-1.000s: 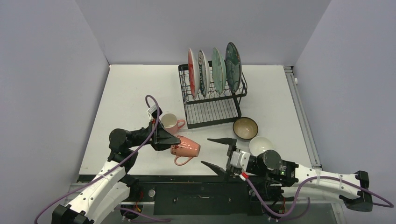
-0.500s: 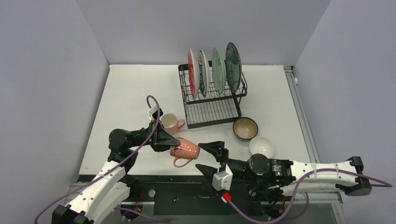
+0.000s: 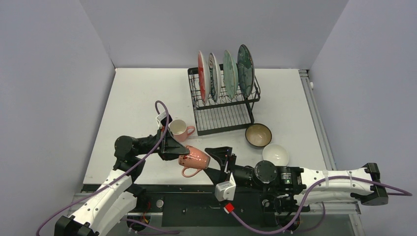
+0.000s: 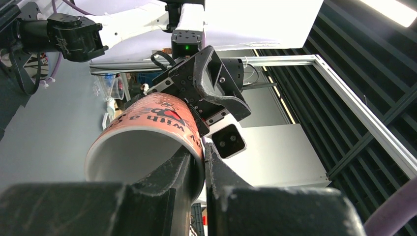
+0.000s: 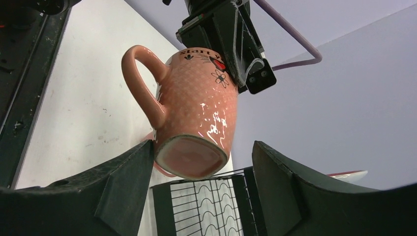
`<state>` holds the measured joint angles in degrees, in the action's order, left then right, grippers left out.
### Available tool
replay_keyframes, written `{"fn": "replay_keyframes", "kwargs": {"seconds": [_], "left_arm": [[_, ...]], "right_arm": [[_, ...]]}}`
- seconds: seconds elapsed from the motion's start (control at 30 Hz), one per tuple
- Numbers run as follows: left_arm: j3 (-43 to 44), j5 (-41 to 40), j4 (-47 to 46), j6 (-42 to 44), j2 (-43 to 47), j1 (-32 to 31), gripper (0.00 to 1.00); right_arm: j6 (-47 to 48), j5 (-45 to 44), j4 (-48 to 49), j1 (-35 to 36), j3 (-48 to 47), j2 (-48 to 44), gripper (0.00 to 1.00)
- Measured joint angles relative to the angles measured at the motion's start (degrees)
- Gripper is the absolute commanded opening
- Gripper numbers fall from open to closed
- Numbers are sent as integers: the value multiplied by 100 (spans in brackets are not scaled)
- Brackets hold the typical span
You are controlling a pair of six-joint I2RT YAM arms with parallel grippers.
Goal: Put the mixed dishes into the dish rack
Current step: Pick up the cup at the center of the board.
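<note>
**Pink mug mid-handover**

The dish rack [image 3: 223, 105] stands far back on the desk [image 3: 142, 93], with four plates [image 3: 226, 73] upright in it. I judge this a handover. My left fingers [image 4: 189, 172] pinch the pink mug [image 3: 195, 157] by its rim, held sideways above the desk's near edge. My right fingers [image 3: 209, 161] are spread on either side of its base, not yet clamped. Next they need to close squarely. The left wrist view shows the rim pinch, and the right wrist view shows the base.
</note>
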<state>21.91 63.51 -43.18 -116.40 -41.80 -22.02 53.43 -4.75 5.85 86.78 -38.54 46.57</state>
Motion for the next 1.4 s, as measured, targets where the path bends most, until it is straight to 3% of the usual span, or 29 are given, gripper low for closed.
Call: {"fn": "replay_keyframes", "kwargs": {"seconds": [0.53, 0.9, 1.13, 1.23, 1.4], "left_arm": [[61, 48, 0, 0, 22, 2, 0], [63, 87, -2, 4, 22, 39, 0], [63, 140, 4, 26, 22, 33, 0], [66, 149, 4, 26, 22, 33, 0], [66, 153, 7, 28, 22, 37, 0]], "right_arm": [[144, 68, -9, 0, -68, 225, 46], [138, 61, 4, 0, -133, 339, 59], [138, 120, 184, 0, -208, 577, 60], [136, 125, 181, 0, -245, 621, 54], [129, 120, 177, 0, -249, 625, 24]]}}
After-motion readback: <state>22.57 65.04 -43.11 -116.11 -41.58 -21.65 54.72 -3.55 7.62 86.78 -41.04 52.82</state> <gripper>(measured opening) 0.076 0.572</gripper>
